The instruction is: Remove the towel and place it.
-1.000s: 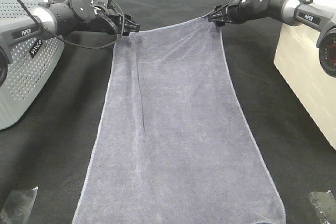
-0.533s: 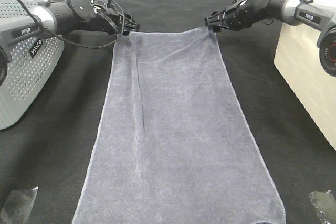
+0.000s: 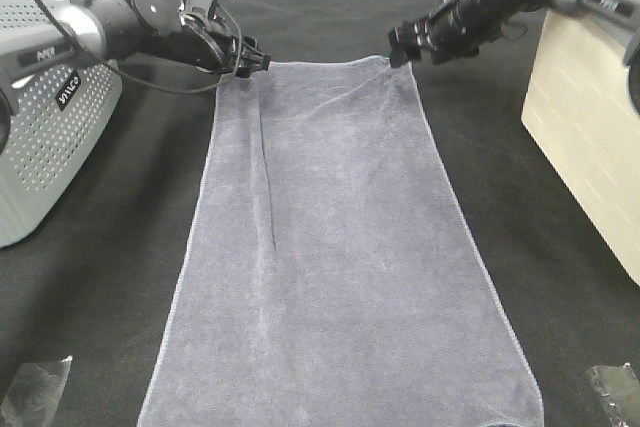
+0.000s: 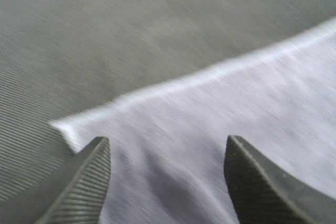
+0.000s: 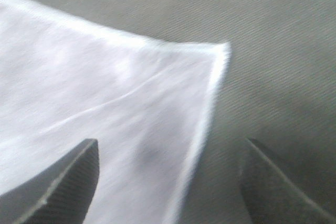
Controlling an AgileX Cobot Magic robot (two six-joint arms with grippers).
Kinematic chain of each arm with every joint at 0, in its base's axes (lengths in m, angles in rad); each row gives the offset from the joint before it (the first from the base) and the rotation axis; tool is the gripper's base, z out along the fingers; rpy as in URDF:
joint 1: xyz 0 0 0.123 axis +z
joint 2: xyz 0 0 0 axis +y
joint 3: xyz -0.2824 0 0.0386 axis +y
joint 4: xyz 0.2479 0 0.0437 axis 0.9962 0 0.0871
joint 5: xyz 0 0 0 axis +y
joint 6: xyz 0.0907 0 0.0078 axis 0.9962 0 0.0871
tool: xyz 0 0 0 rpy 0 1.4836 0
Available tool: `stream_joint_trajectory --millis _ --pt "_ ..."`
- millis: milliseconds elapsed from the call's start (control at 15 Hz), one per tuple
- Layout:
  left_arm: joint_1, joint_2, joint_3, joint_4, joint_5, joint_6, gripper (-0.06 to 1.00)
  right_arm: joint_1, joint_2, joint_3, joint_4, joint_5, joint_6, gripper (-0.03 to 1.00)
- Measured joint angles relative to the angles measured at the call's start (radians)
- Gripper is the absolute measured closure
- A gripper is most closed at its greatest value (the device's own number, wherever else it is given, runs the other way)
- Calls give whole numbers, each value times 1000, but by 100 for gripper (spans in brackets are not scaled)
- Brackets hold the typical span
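The towel (image 3: pixel 340 247) is seen spread flat on the black table (image 3: pixel 100 277), long side running from the far part of the scene to the near edge, where it leaves the picture. Its far edge lies between the two hands. A long crease runs down the cloth near its left side. A thin paler hem is seen along its borders.

The left hand (image 3: pixel 252 62) is placed at the far left corner of the towel. In the left wrist view, the towel (image 4: pixel 236 129) lies flat under the left hand (image 4: pixel 168 177), and the two ribbed fingers (image 4: pixel 79 187) stand apart with nothing clamped between them. One finger is over the corner of the cloth, the other over the cloth itself.

The right hand (image 3: pixel 400 45) is found just beyond the far right corner. In the right wrist view, the fingers (image 5: pixel 58 182) of the right hand (image 5: pixel 168 182) are also spread wide and empty. The corner of the towel (image 5: pixel 105 103) with its pale hem is seen between them, lying on the table (image 5: pixel 283 51).

A grey perforated box (image 3: pixel 40 107) stands at the left edge of the table and a cream box (image 3: pixel 590 127) at the right edge. Small crumpled pieces (image 3: pixel 35 387) lie at the near corners.
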Motion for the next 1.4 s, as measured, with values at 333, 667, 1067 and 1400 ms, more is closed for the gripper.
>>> stream_joint_trajectory --millis 333,667,1067,1400 --pt "0 -134 0 12 307 -51 29 0 -158 0 169 195 1 21" --pt "1 -374 0 341 676 -407 17 -1 -400 0 -23 451 117 20" --pt "233 -554 -2 516 847 -622 17 -186 -546 0 -91 507 293 20" --pt "294 -718 142 473 851 -625 17 -190 -873 406 -144 506 298 20"
